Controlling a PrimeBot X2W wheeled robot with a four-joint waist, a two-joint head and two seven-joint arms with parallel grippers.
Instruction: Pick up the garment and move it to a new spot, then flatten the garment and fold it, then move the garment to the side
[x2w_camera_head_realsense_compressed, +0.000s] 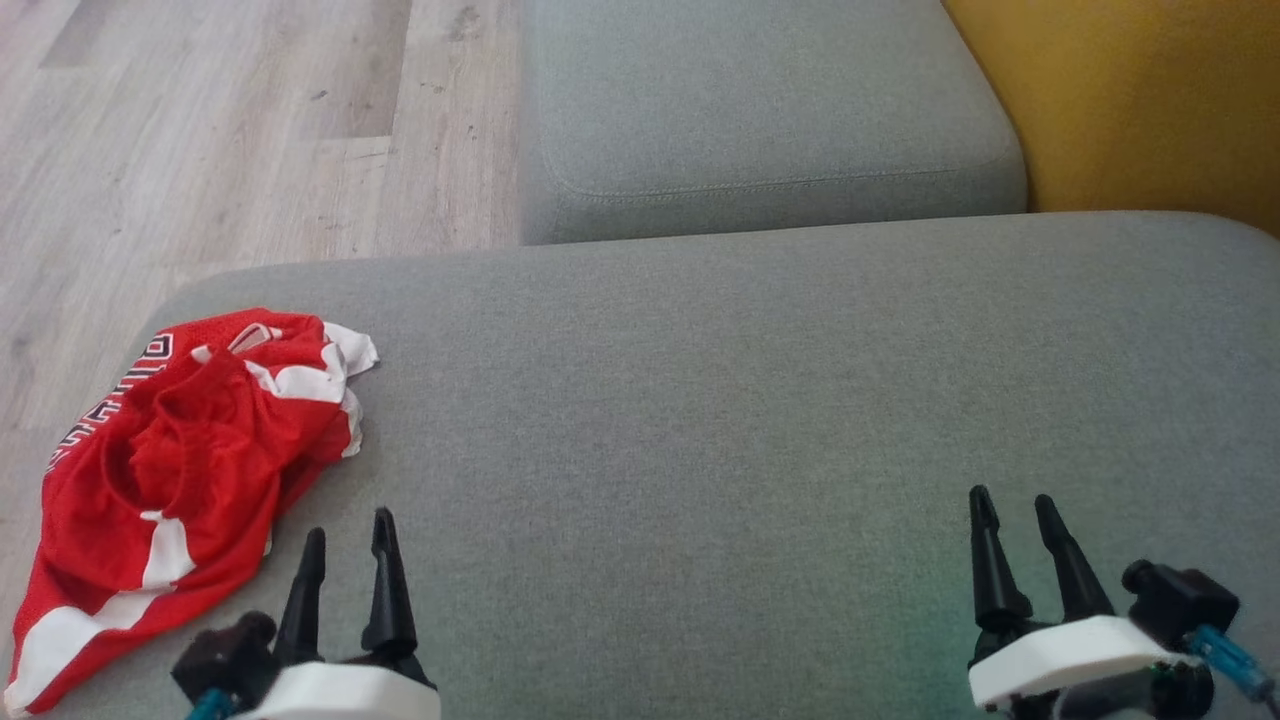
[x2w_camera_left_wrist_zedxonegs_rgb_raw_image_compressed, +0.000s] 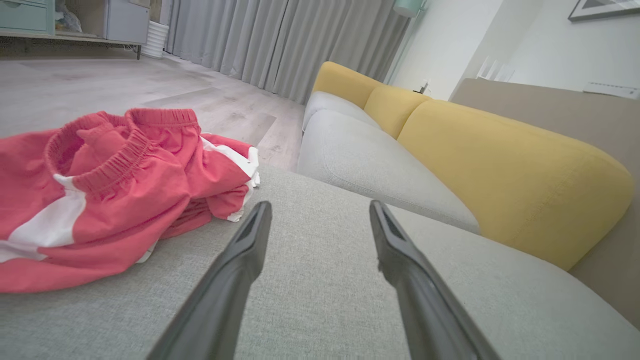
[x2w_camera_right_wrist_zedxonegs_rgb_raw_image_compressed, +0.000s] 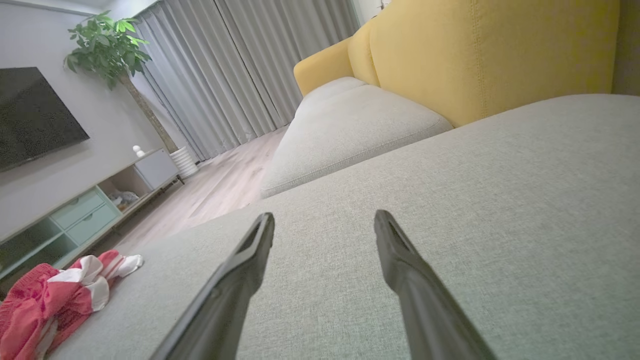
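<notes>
The crumpled red mesh garment with white stripes and an elastic waistband (x2w_camera_head_realsense_compressed: 190, 470) lies in a loose heap at the far-left corner of the wide grey fabric sofa cushion (x2w_camera_head_realsense_compressed: 760, 420), its outer edge close to the cushion's left side, where the pale wooden floor (x2w_camera_head_realsense_compressed: 200, 130) begins. In the head view the heap's long axis runs diagonally, from the near left away toward the far right, with the gathered waistband bunched on top.

The left gripper (x2w_camera_head_realsense_compressed: 349, 525) is the nearer one by far. It hovers just beside the heap's right flank, apart from the cloth, so the garment lies to the left of its jaws and slightly ahead. The left wrist view agrees: the cloth (x2w_camera_left_wrist_zedxonegs_rgb_raw_image_compressed: 115, 190) sits off to the left of the gripper (x2w_camera_left_wrist_zedxonegs_rgb_raw_image_compressed: 320, 205), not between the fingers. Those jaws stand wide apart and hold nothing.

The right gripper (x2w_camera_head_realsense_compressed: 1013, 496) is well apart across bare cushion — jaws equally wide and empty — with the garment (x2w_camera_right_wrist_zedxonegs_rgb_raw_image_compressed: 55, 300) far off to its left.
</notes>
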